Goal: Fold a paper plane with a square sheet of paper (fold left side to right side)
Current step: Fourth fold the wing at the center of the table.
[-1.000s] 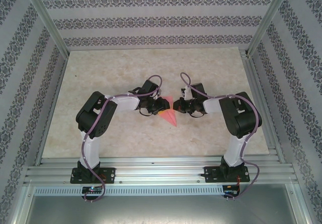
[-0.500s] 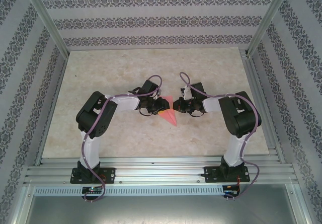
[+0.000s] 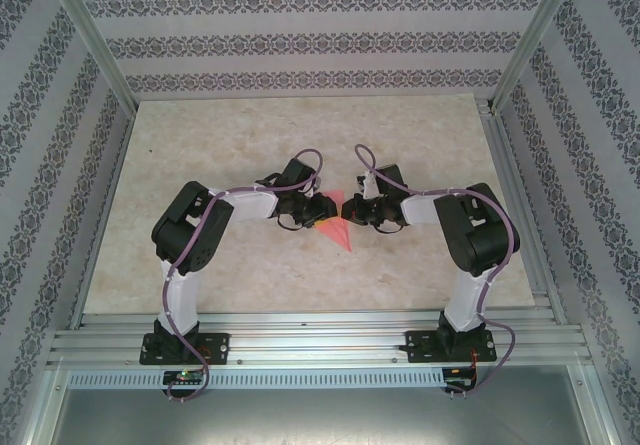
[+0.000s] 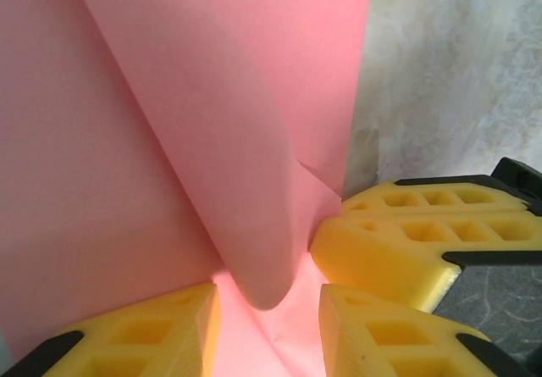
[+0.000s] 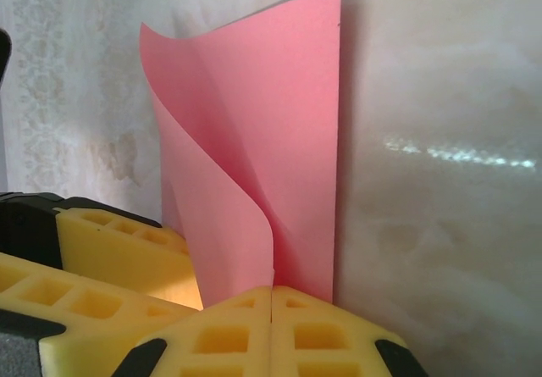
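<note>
Top external places the left end effector (image 3: pixel 320 211) at the middle of the bench (image 3: pixel 230 135), just left of the sheet of paper (image 3: pixel 341 231), which sits between the two arms as a salmon-pink wedge with its tip pointing near. From the left wrist camera, its yellow fingers (image 4: pixel 140 333) stand spread, straddling a rounded loop where the left part of the sheet curls up and over toward the right. Whether they press the paper I cannot tell. Right of the sheet, the right end effector (image 3: pixel 358 211) has its fingers (image 5: pixel 330 326) pressed together on an edge of the paper, pinching it so the flap stands up off the bench. By my judgement the left-to-right fold is begun but unfinished: the flap is raised and curved, not laid flat, and no crease is pressed along it. Bringing the edges together and flattening the fold line remain.
</note>
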